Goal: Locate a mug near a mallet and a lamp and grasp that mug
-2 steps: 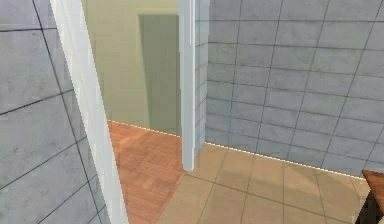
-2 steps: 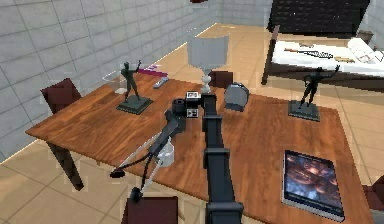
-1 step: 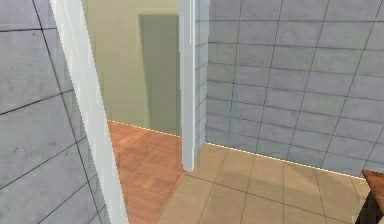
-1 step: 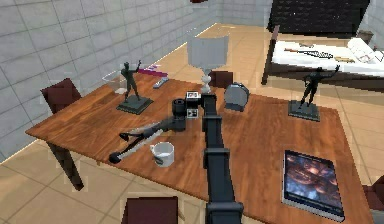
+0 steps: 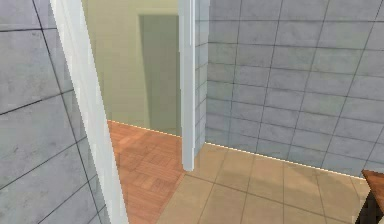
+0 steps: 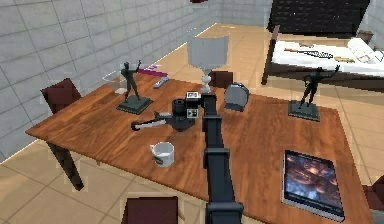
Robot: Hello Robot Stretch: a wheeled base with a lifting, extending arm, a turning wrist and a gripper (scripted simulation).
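Grey tiled walls close off the upper left of the arm side view, and below them a wooden table [image 6: 270,140] runs across the middle of the frame. The white mug [image 6: 162,152] stands upright on it at lower centre-left, with a white-shaded lamp [image 6: 210,52] at upper centre. The arm [image 6: 217,170] rises from the bottom edge, and the gripper [image 6: 150,125] points toward the frame's left (a slim grey shape at its tip may be the mallet or only its fingers). I cannot tell whether it holds anything. The mug lies just below the gripper in the picture, left of the arm, so the next move probably means drawing back, not reaching further.
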